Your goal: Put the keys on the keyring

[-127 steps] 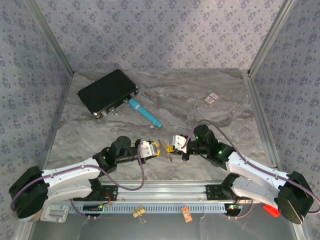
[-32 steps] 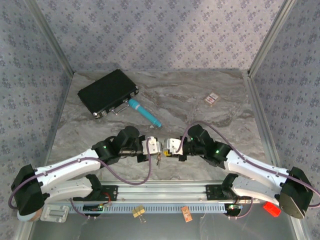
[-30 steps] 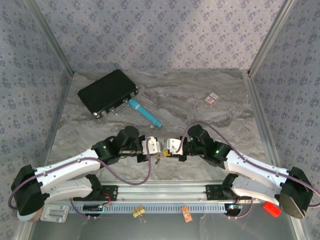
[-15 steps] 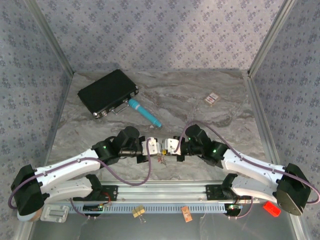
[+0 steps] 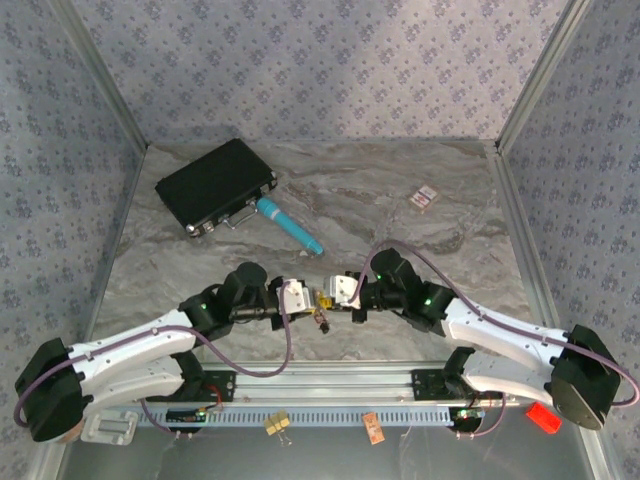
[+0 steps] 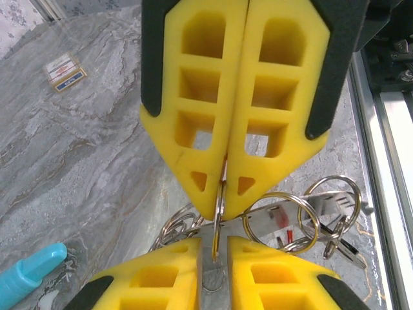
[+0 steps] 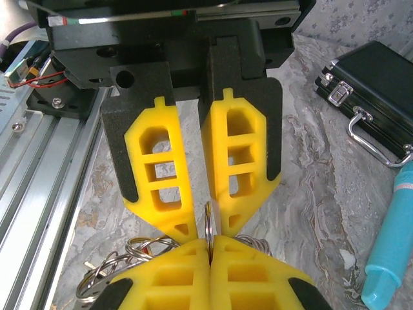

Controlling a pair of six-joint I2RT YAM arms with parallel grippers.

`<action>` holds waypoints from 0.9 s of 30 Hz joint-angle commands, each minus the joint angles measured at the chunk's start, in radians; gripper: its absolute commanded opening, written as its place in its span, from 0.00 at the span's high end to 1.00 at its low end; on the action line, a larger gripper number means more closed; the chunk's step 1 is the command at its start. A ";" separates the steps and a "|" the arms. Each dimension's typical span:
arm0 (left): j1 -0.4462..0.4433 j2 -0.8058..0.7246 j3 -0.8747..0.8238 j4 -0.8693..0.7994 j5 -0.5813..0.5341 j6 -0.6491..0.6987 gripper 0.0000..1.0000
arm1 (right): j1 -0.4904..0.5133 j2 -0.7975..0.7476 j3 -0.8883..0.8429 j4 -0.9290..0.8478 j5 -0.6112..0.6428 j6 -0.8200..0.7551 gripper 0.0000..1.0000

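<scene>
My two grippers meet tip to tip over the near middle of the table. The keyring's thin metal ring (image 7: 208, 219) stands edge-on between them. My right gripper (image 7: 210, 240) is shut on that ring (image 6: 220, 194). My left gripper (image 6: 215, 242) is open a little, and the ring's lower edge sits in its gap without being pinched. A tangle of metal rings (image 6: 303, 216) with a flat metal piece and small red bits hangs beside the ring, and I cannot make out the keys in it. From above the bunch (image 5: 322, 322) dangles just below the fingertips.
A black case (image 5: 215, 185) and a teal pen-like tool (image 5: 290, 226) lie at the back left. A small card (image 5: 426, 196) lies at the back right. The metal rail (image 5: 330, 385) runs close on the near side of the grippers, with a binder clip (image 5: 277, 424) and an orange tag (image 5: 373, 428) below it.
My left gripper is a little less open and its arm has drawn back a little to the left. My right gripper has closed on the ring and holds the bunch.
</scene>
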 commanded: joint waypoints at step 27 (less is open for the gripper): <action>0.006 -0.027 0.020 0.024 0.032 0.003 1.00 | 0.008 -0.021 0.032 -0.068 0.037 -0.051 0.87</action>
